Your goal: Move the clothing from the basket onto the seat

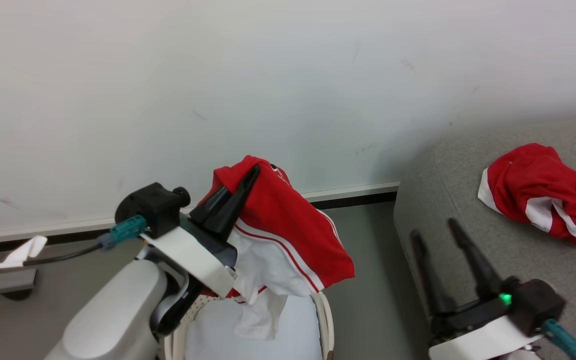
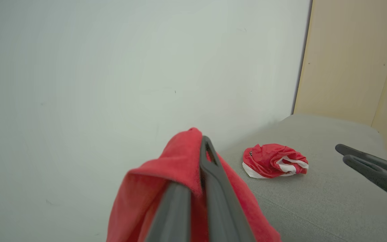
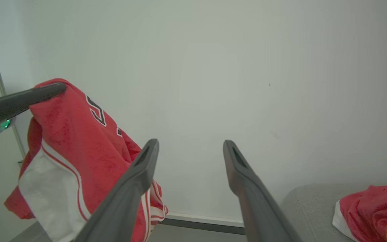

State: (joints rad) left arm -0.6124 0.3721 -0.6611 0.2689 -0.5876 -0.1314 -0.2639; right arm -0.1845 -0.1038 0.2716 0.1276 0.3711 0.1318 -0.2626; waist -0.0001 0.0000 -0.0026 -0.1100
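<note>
Where the task stands: partway. One piece is delivered and one is in the air; what else the basket holds I cannot tell.
Left jaws: closed on a fold of the red garment [image 1: 288,225], pinching it near its top. Cloth drapes down both sides of them.
Held garment: hangs below the left jaws, directly over the basket [image 1: 324,320]. Its white trim is lowest, close to the rim; whether it touches I cannot tell.
Right jaws: spread wide and empty, pointing up over the near edge of the seat [image 1: 448,200].
Delivered garment: second red piece [image 1: 538,190], crumpled on the seat, beyond the right jaws and a little to their right, well apart from the left jaws.
Basket contents: pale lining [image 1: 298,335] shows beneath the left jaws. Arm and hanging cloth hide most of the interior, so more clothing may lie there.
Left to do, by my reckoning: carry the held piece over the strip of floor [image 1: 363,280] toward the right jaws' side, release it on the seat, then look into the basket.
</note>
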